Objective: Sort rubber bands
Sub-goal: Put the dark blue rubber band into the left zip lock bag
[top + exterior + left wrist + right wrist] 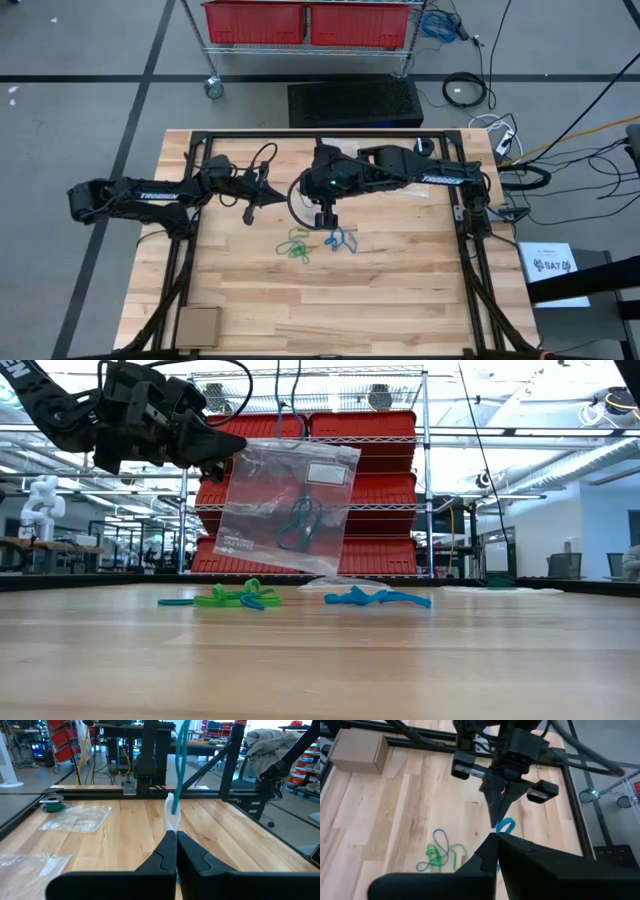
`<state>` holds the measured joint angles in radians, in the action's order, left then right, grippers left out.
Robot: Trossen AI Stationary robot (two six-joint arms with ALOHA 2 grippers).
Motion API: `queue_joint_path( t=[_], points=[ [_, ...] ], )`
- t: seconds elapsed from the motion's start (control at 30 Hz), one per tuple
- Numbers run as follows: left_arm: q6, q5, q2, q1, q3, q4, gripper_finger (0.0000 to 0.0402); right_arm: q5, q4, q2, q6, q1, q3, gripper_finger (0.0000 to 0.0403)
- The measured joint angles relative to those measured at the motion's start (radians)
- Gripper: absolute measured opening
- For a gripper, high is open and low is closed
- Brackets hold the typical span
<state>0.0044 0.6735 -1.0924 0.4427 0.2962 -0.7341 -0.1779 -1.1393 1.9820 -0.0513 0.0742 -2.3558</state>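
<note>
Clear bag (290, 505), probably before bins (365, 430)

We see a light wooden slatted table (400, 290) with a black metal frame (470, 250) around its edges. A small flat brown cardboard box (199, 325) sits on the table near its front left corner. A clear plastic zip bag with a white label (290, 505) hangs upright above the tabletop in the low view; two more clear plastic bags (77, 817) lie flat on the wood in the left wrist view. Beyond the table stands a wire metal shelf rack (215, 45) on casters holding red plastic bins (255, 20). A black rectangular case (352, 102) lies on the grey floor just behind the table, with black cables (465, 90) coiled nearby. A white sheet of paper with printed marks (553, 270) rests right of the table.
</note>
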Motion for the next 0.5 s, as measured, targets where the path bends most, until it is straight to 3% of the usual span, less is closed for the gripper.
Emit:
queue_joint_path(
  t=[0.5],
  points=[
    [-0.025,0.008,0.000,-0.003,0.000,-0.021,0.0001,0.053,-0.069,0.135,0.051,-0.049,0.000,0.0000]
  ],
)
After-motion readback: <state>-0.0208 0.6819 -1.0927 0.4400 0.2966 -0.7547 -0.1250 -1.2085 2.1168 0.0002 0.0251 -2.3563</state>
